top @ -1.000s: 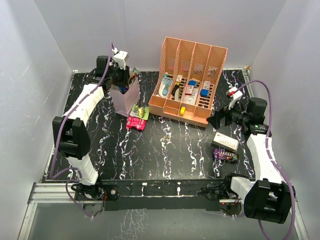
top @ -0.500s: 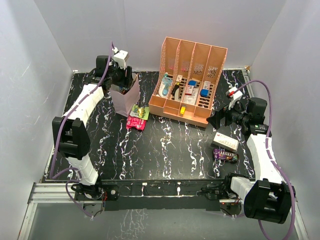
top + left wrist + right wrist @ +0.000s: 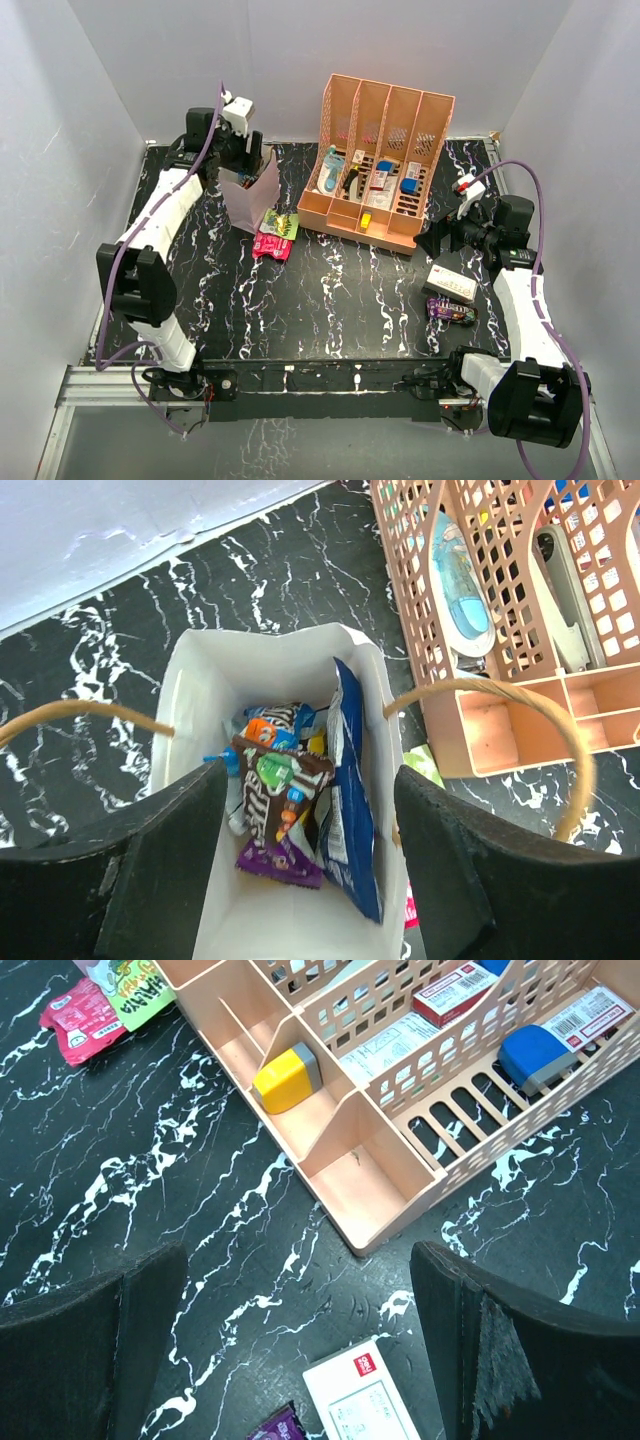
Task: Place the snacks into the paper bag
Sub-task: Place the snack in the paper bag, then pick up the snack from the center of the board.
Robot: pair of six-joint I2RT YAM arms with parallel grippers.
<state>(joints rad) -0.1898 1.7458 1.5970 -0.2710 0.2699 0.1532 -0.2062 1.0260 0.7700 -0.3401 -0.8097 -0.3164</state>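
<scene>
The pale paper bag (image 3: 252,198) stands upright at the back left. My left gripper (image 3: 245,158) hovers just above its mouth, open and empty. In the left wrist view my left gripper (image 3: 310,780) straddles the open paper bag (image 3: 190,690), which holds a blue crisp bag (image 3: 352,810), a brown packet (image 3: 278,790), a purple wrapper (image 3: 280,865) and other small packets. A pink packet (image 3: 271,246) and a green packet (image 3: 283,223) lie on the table beside the bag. A purple wrapper (image 3: 452,311) lies at the right. My right gripper (image 3: 436,240) is open and empty above the table (image 3: 300,1260).
The peach slotted rack (image 3: 380,165) with bottles and cartons stands at the back centre. A white box (image 3: 450,281) lies by the purple wrapper, under my right arm. The right wrist view shows the rack's corner (image 3: 375,1225), the box (image 3: 365,1400) and the pink packet (image 3: 80,1020).
My left gripper held a packet over the bag a second ago. It has let it go into the bag and drawn back a little. The right arm has not moved.
</scene>
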